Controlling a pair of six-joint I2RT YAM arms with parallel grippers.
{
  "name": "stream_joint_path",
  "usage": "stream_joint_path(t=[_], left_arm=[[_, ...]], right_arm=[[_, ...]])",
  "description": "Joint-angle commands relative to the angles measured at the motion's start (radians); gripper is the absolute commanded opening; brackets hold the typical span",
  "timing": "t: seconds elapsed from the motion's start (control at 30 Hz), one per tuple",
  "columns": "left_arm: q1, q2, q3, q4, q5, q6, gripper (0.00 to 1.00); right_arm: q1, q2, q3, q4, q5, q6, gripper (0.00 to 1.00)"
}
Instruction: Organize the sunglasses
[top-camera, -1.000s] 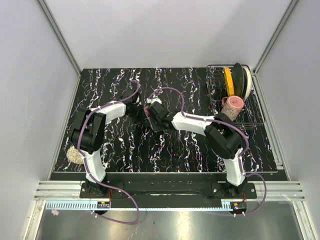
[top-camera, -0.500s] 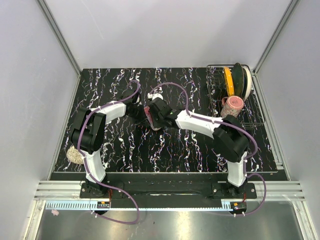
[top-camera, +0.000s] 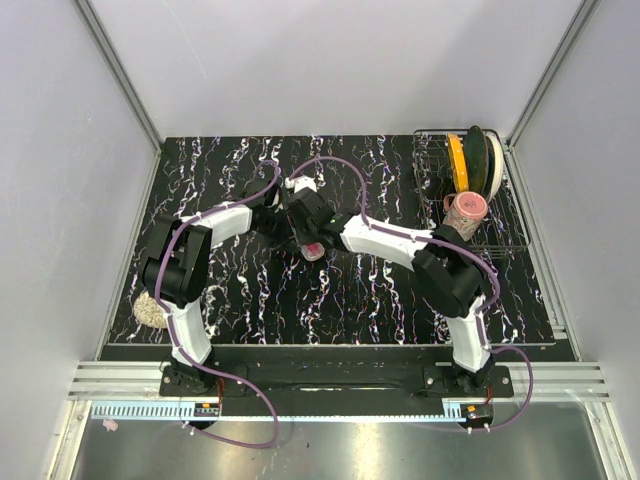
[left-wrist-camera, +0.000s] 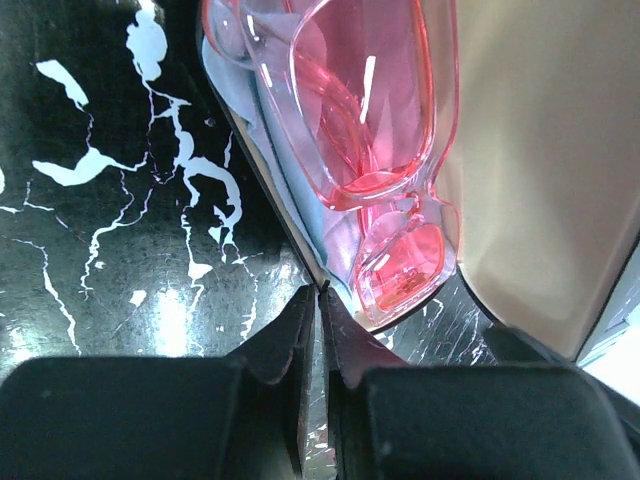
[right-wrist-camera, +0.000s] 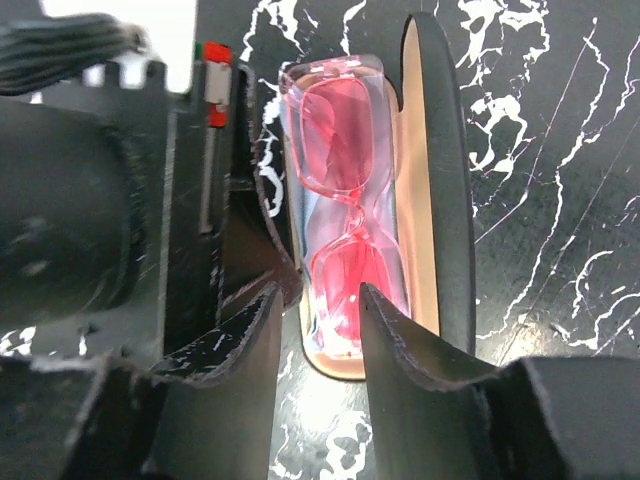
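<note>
so: sunglasses lying in the open case, lid not yet shut

top external: left arm and right arm meet at mid table, a glossy black marbled top. a pink spot shows between them; the case is mostly hidden here. a wire dish rack stands well apart at the far right.

left wrist: left gripper has its fingers pressed together, seemingly pinching the thin near rim of the case. the glasses are folded, thin translucent pink plastic with smooth curved lenses, and rest on a soft pale blue cloth in the tray. the lid lining is matt tan.

right wrist: right gripper is spread, its dark ridged fingers straddling the near end of the glasses and not touching them. black hard shell, rounded oblong.

risks, as i judge them: the lid folded over while the frame or a bunched cloth stands proud would nip the plastic. a right finger dropping lower could press a lens. the left pinch is narrow; if it slips, the case may skid on the slick top.
</note>
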Motion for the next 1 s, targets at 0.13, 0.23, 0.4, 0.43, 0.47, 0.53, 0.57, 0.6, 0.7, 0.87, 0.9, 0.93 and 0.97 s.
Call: stream_joint_path(t=[0.13,0.23,0.4,0.43,0.47,0.53,0.57,0.6,0.7,0.87,0.9,0.93,0.97], left_arm=[[0.009,0.006,0.014,0.027,0.035,-0.015,0.11],[0.012,0.006,0.014,0.029,0.042,-0.015,0.11],[0.013,0.012,0.011,0.029,0.046,-0.018,0.11],[0.012,0.012,0.013,0.030,0.043,-0.018,0.11],[0.013,0.014,0.013,0.030,0.045,-0.018,0.11],[0.015,0.017,0.013,0.029,0.046,-0.019,0.11],[0.015,0.019,0.014,0.029,0.048,-0.020,0.11],[0.015,0.019,0.014,0.030,0.048,-0.020,0.11],[0.015,0.020,0.013,0.029,0.048,-0.020,0.11],[0.015,0.023,0.014,0.027,0.049,-0.020,0.11],[0.016,0.023,0.014,0.029,0.051,-0.020,0.11],[0.016,0.023,0.014,0.029,0.049,-0.020,0.11],[0.016,0.023,0.014,0.027,0.049,-0.020,0.11]], right_arm=[[0.001,0.083,0.084,0.067,0.124,-0.089,0.37],[-0.003,0.097,0.093,0.078,0.130,-0.096,0.34],[-0.006,0.109,0.083,0.113,0.128,-0.122,0.33],[-0.005,0.109,0.081,0.121,0.128,-0.127,0.33],[-0.006,0.114,0.080,0.127,0.131,-0.129,0.33],[-0.006,0.122,0.083,0.132,0.133,-0.138,0.33],[-0.006,0.131,0.087,0.130,0.133,-0.139,0.32],[-0.006,0.135,0.090,0.133,0.134,-0.145,0.32],[-0.006,0.152,0.098,0.135,0.133,-0.155,0.31],[-0.009,0.169,0.106,0.136,0.133,-0.162,0.29],[-0.009,0.172,0.106,0.136,0.131,-0.168,0.29],[-0.009,0.175,0.106,0.136,0.131,-0.168,0.29],[-0.011,0.178,0.106,0.135,0.128,-0.168,0.28]])
